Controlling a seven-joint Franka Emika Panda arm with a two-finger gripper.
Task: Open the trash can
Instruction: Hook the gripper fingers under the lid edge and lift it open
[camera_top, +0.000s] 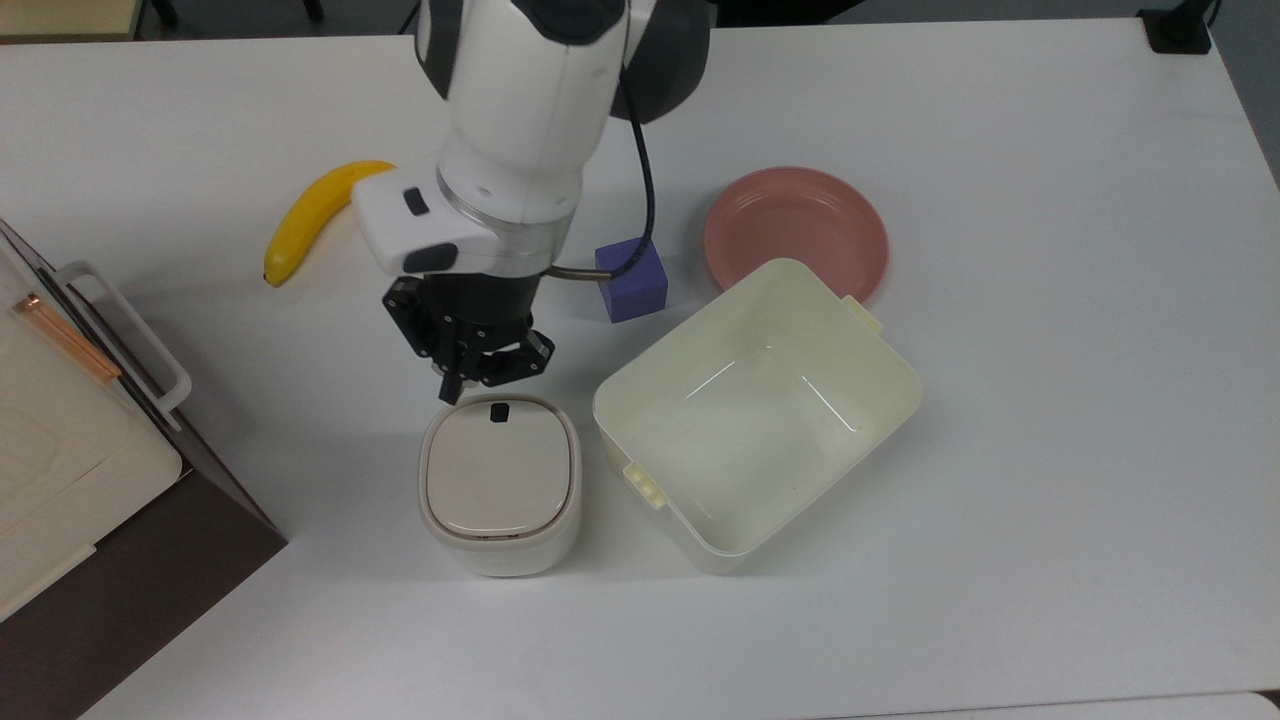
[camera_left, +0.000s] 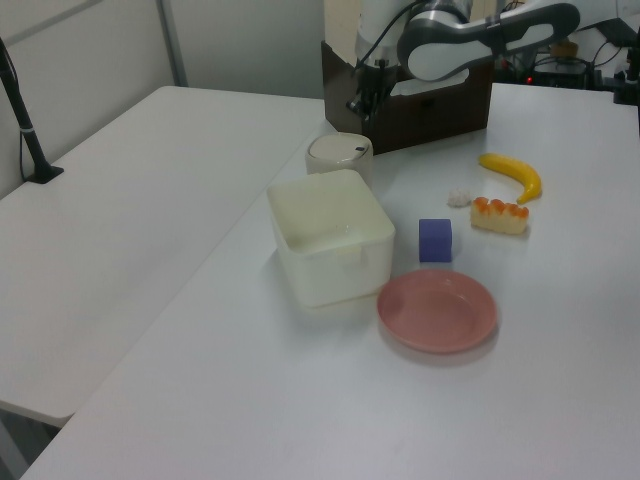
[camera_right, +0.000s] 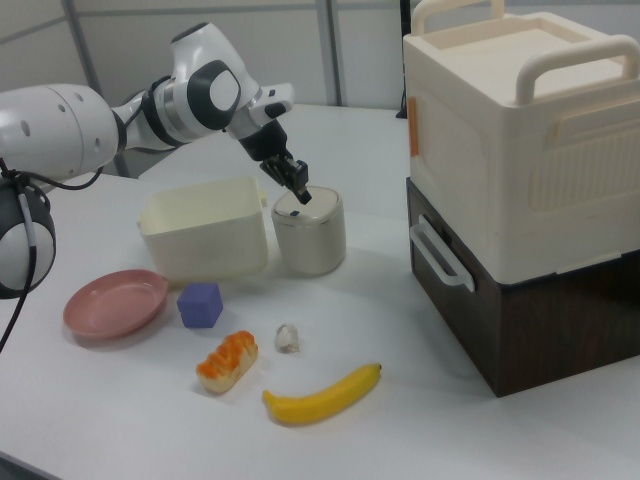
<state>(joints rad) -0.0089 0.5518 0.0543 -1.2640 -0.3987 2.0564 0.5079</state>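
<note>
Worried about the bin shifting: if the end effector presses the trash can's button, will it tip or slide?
The trash can looks squat and flat-based, so tipping seems unlikely. It is probably light plastic on a smooth table, so it might slide. The button sits near the rim, off-centre.

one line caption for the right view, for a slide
Robot arm's tool poised just above the closed trash can, beside a cream tub.

**My arm, as the cameras show it**

I see a glossy white arm (camera_top: 520, 110) of rounded cylindrical links, with dark grey joint caps between them. At the wrist sits a white flange (camera_top: 420, 225) carrying two black oval insets, above a pale silvery ring. A thin black cable (camera_top: 648, 190) loops from the upper links to a metal plug by the wrist. The gripper (camera_top: 452, 392) is matt black and angular, with small bright screws on its body.
</note>
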